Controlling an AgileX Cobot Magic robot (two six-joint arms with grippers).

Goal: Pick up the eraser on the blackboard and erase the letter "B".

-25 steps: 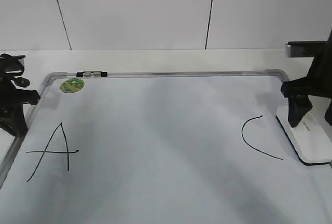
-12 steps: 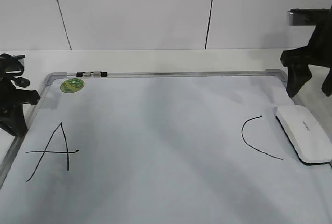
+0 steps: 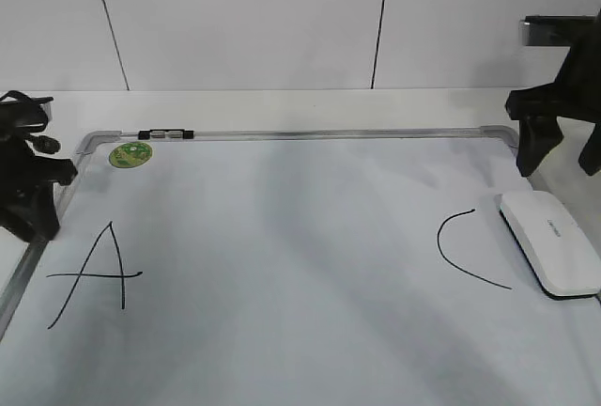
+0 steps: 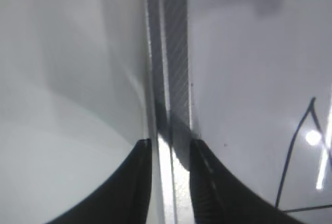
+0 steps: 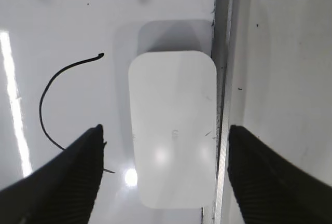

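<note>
The white eraser [image 3: 549, 242] lies flat on the whiteboard [image 3: 282, 331], against its right frame and just right of the curved "C" [image 3: 465, 251]. My right gripper [image 3: 562, 152] hangs open and empty above the eraser's far end. In the right wrist view the eraser [image 5: 171, 94] lies between the spread jaws [image 5: 165, 128], apart from both. No letter "B" shows; the board between the "A" [image 3: 94, 274] and the "C" is bare. My left gripper [image 3: 33, 213] sits at the board's left frame, its jaws [image 4: 168, 143] close together over the frame rail [image 4: 174, 53].
A round green magnet [image 3: 130, 154] and a black-and-clear marker pen [image 3: 165, 133] lie at the board's far left corner. The white table surrounds the board. The "C" [image 5: 49, 99] and the right frame rail [image 5: 222, 53] flank the eraser.
My right gripper has let go of the eraser and risen from around it to well above it. The eraser stayed in place. The left gripper shifted slightly.
</note>
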